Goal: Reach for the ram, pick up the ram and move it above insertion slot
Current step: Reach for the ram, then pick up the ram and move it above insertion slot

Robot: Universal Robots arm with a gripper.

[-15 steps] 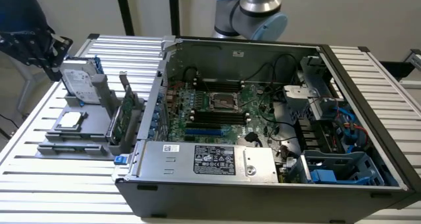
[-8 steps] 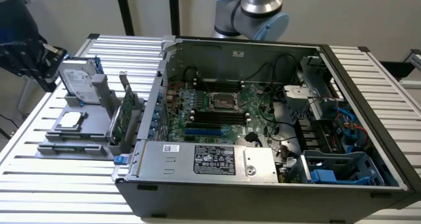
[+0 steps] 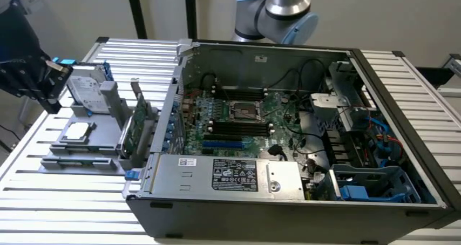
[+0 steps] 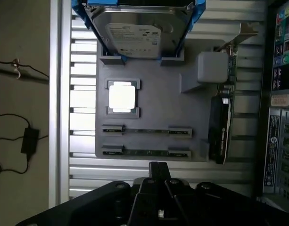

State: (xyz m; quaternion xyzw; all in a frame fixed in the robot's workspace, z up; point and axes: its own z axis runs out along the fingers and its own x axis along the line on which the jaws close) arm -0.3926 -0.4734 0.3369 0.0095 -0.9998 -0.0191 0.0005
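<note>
We see the ram (image 4: 146, 151), a thin, apparently green stick, along the tray's (image 4: 158, 103) edge nearest the gripper (image 4: 157, 165), which holds nothing.

Ram (image 4: 146, 130): thin, long green stick, set on its long edge, each end seated in a grey clip (image 4: 113, 128) of the grey holder tray (image 4: 158, 103). A second alike stick (image 4: 145, 151) runs parallel just beside it, along the tray's edge.

Insertion slot (image 3: 241, 127): long narrow black strip, one of several parallel strips on the green motherboard (image 3: 282, 114), just beside the square processor socket (image 3: 245, 110).
</note>
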